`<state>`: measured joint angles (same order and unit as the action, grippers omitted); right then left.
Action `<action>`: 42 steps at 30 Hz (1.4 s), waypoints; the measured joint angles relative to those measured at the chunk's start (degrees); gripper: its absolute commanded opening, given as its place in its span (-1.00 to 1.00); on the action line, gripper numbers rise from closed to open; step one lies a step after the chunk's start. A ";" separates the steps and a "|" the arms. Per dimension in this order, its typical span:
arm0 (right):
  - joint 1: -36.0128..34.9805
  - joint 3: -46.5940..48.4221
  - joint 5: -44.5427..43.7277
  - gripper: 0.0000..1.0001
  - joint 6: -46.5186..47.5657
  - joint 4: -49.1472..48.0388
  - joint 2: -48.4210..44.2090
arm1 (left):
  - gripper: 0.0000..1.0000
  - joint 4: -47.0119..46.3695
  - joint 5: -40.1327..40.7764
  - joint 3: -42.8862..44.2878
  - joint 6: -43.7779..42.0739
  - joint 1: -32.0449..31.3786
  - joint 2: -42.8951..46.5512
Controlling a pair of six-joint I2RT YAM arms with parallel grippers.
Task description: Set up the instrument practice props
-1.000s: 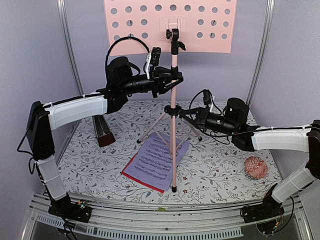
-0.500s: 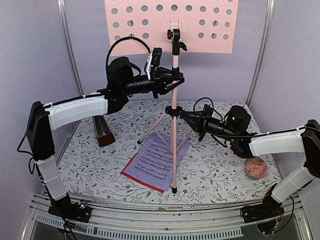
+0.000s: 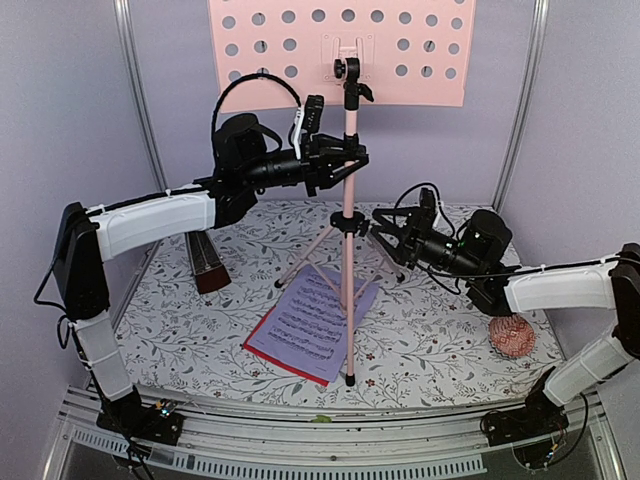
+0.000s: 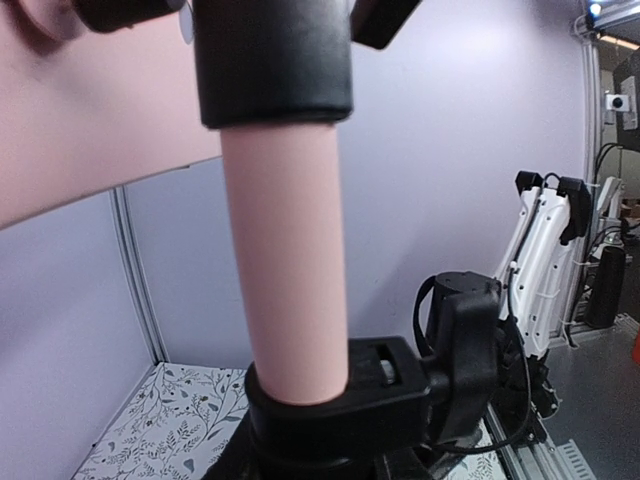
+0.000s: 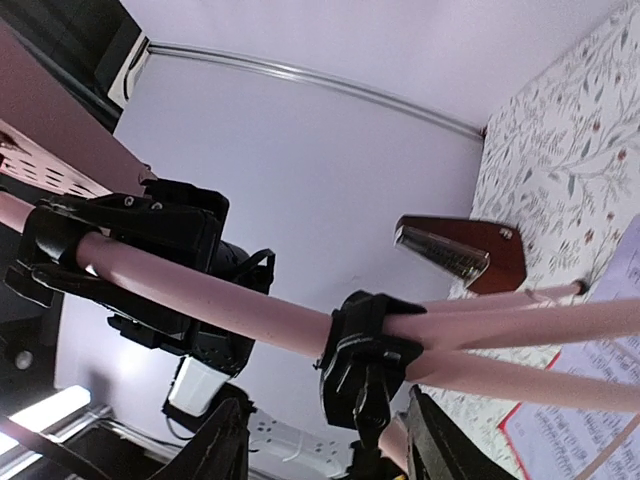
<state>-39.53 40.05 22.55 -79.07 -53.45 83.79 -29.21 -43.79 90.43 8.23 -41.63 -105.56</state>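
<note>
The pink music stand stands upright on its tripod, its perforated desk at the top. My left gripper is shut on the stand's pole, which fills the left wrist view. My right gripper is open just right of the black tripod hub. Its fingers stand apart on either side of the hub's knob, clear of it. The lilac and red sheets lie flat under the stand. The dark brown metronome stands at the left.
A small pink knitted ball lies on the floral mat by my right forearm. The tripod legs spread over the mat's middle. Lilac walls with metal posts close in the back and sides.
My right gripper has opened and let go of the tripod hub's knob, and its wrist has drawn back to the right. The left arm and the stand have not moved.
</note>
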 measured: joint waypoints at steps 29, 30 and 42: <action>-1.33 -3.23 -8.57 -0.10 139.78 10.91 -10.25 | -1.00 2.67 0.11 1.25 -0.28 0.00 0.00; -1.70 -3.19 -8.59 -0.11 142.40 11.26 -9.75 | -1.00 2.91 0.11 1.38 -0.31 0.00 -0.02; -5.27 -0.11 -10.01 -0.25 156.95 11.74 -2.95 | -1.00 4.31 0.09 2.29 -0.90 0.00 -0.24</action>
<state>-44.80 39.94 12.53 77.89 -41.71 80.84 -24.91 -43.70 92.73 7.33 -41.63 -105.80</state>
